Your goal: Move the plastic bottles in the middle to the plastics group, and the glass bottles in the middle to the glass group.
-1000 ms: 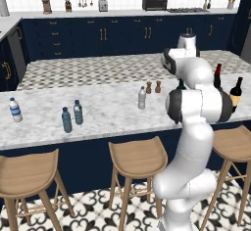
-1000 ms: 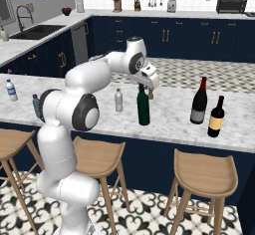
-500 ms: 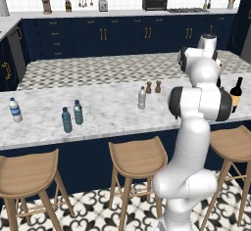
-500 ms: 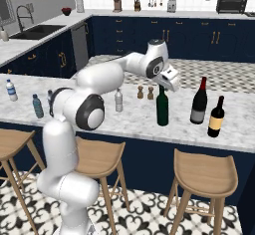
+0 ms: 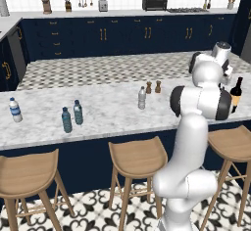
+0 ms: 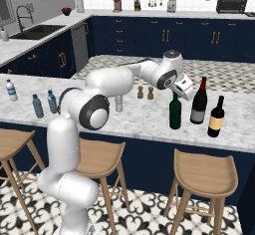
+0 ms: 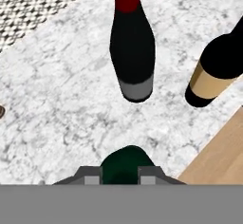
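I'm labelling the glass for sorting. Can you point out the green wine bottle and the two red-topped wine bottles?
green wine bottle (image 6: pixel 175 114): right base view, on its body.
grey-labelled wine bottle (image 6: pixel 199 103): right base view, on its dark body.
yellow-labelled wine bottle (image 6: pixel 216 123): right base view, on its label.

Green wine bottle (image 6: pixel 175 113): dark green glass, no label, upright, directly under the hand, neck clamped between the fingertips. Grey-labelled red-topped bottle (image 6: pixel 199 102): near-black, upright, just beyond the hand. Tan-labelled bottle (image 6: pixel 216 118): upright, slightly farther off. Clear plastic bottle (image 5: pixel 141 98): upright, well apart from the hand. Pale blue bottle (image 5: pixel 78 112), teal bottle (image 5: pixel 66 120), white bottle (image 5: pixel 15 110): upright, farthest from it.
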Motion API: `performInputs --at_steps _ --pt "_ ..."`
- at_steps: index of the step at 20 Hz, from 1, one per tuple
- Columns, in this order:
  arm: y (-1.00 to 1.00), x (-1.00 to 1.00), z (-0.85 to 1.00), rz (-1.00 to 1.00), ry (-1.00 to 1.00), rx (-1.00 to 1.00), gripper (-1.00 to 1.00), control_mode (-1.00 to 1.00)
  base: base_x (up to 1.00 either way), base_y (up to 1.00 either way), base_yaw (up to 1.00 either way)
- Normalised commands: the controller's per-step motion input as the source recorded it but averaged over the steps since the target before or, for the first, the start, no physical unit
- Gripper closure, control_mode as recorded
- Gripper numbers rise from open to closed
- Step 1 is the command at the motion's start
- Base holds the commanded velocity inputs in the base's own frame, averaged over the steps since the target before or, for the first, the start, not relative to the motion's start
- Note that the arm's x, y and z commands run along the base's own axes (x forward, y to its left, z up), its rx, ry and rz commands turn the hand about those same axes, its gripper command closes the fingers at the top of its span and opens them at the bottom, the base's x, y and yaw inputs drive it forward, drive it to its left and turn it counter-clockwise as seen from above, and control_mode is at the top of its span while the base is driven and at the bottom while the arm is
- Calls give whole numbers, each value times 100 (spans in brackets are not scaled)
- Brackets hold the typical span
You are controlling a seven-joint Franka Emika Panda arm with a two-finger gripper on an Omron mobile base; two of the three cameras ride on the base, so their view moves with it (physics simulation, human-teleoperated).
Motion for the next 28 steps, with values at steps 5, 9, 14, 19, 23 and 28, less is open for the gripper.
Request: performInputs --at_steps 5,9,14,19,23,28 --pt "-15 27 -35 0 0 0 100 -100 0 0 0" --pt "-27 35 -12 0 0 0 100 -100 0 0 0" --pt "-22 26 -14 0 0 0 100 -100 0 0 0" --pt "0 -14 -33 0 0 0 100 -100 0 0 0" --pt "15 -13 -47 0 2 0 -100 -100 0 0 0" --pt "13 -3 -40 0 0 0 -100 -100 0 0 0"
